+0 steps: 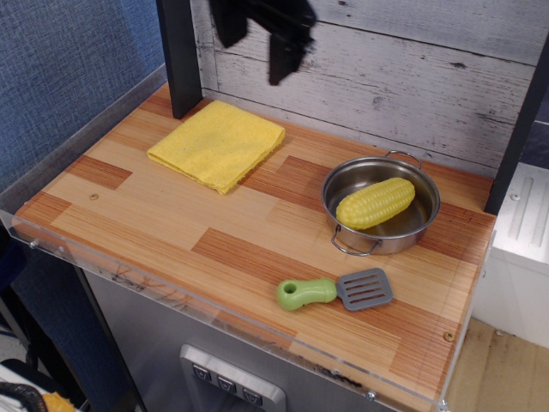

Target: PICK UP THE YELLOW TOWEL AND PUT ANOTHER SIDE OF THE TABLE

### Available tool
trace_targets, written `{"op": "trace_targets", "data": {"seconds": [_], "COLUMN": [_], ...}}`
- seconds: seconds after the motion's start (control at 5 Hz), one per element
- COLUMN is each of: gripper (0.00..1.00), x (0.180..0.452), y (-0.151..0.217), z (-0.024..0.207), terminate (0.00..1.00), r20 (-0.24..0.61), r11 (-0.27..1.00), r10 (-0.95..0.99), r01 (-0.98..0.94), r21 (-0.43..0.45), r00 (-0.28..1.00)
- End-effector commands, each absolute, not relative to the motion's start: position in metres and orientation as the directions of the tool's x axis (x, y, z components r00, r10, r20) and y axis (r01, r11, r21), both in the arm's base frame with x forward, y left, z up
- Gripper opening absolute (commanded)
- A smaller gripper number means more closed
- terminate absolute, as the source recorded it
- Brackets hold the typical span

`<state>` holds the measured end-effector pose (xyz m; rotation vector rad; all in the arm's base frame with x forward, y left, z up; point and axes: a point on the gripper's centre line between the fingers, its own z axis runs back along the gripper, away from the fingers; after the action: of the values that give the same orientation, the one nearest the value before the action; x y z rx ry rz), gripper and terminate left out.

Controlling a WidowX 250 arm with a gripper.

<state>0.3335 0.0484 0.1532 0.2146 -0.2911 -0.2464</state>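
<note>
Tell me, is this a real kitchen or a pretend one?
Probably a pretend kitchen set up for a robot. A steel pot holds a plastic-looking corn cob, and a toy-like spatula lies on the wood-look table. A black gripper hangs above the yellow towel.
</note>
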Motion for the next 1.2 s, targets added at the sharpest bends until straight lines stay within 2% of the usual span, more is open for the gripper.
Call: {"op": "trace_targets", "data": {"seconds": [0.0, 0.4, 1.0], "gripper": [1.00, 1.00, 1.00], "x": [0.336, 0.344, 0.386], "y": [0.091, 0.122, 0.120], "z": [0.147, 0.116, 0.066], "terminate": [0.00, 0.00, 0.00], "r20": [0.244, 0.179, 0.124], "r11": [0.987, 0.985, 0.987], "r10": [-0.036, 0.036, 0.016], "r01": [-0.004, -0.066, -0.035], "r21": [0.162, 0.162, 0.154], "r00": [0.969, 0.983, 0.992]}}
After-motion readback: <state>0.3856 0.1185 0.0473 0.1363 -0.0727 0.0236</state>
